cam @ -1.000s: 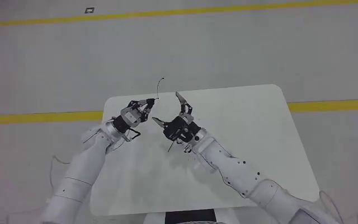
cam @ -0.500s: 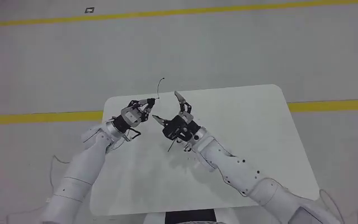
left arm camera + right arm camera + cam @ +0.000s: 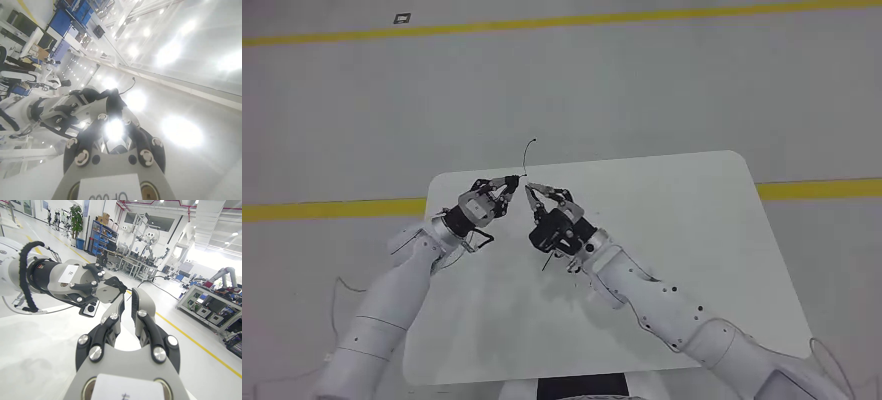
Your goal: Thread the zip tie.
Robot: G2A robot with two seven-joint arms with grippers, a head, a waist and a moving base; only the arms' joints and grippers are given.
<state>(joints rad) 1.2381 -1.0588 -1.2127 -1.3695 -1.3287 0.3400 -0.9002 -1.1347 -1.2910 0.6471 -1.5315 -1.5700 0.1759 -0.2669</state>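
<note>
**A:** What do we see at the left claw [image 3: 510,184]?

**B:** We see it clamped on the zip tie [image 3: 525,158], its two dark tips pressed together on the strap's lower end. From those tips the strap rises away from the claw, bows over and ends in a small head. In the top view that head shows against the floor, past the table's far edge.

**A:** And the right claw [image 3: 533,190]?

**B:** We find it just beside the left claw, almost tip to tip with it. Its jaws stand a narrow gap apart, not closed on anything we can make out. In the right wrist view a thin dark strand drops from the left claw's tips into that gap, between the ribbed pads [image 3: 134,302]. We cannot tell whether either pad touches it.

**A:** What lies farther out from the two claws?

**B:** Below them we see the white table [image 3: 692,220]. Both claws are held above it, near its far edge, and most of the top stretches away on the right claw's side. Beyond the table we see grey floor, with a yellow line [image 3: 332,210] running across it on the left claw's side.
</note>
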